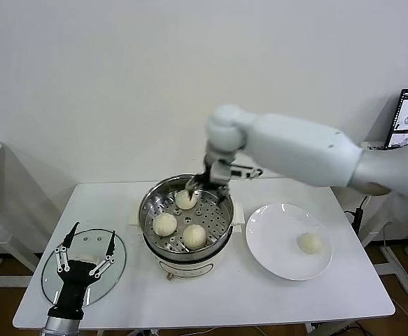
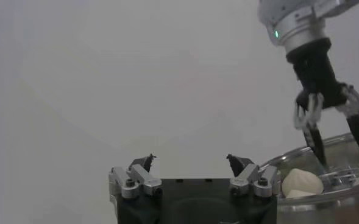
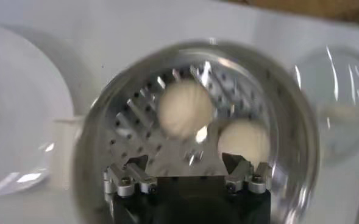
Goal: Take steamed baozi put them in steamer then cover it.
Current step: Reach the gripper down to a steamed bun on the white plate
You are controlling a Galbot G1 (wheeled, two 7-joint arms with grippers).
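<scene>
On the white worktop (image 1: 259, 294) stands the large round shiny steel steamer (image 1: 150, 198) with its perforated tray, and three small cream-white domed baozi lie on that tray: one at the far side (image 1: 185, 199), one toward the robot's left (image 1: 165, 224), one nearest the robot (image 1: 194, 236). The right gripper (image 1: 205, 186) hangs just above the far bun, its fingers spread and holding nothing (the bun sits free on the tray below). A fourth baozi (image 1: 310, 243) rests on the flat round white plate (image 1: 273, 227) beside the steamer. The round clear glass cover (image 1: 116, 262) with metal rim lies flat at the worktop's left end, and the left gripper (image 1: 86, 253) waits over it, fingers spread wide.
</scene>
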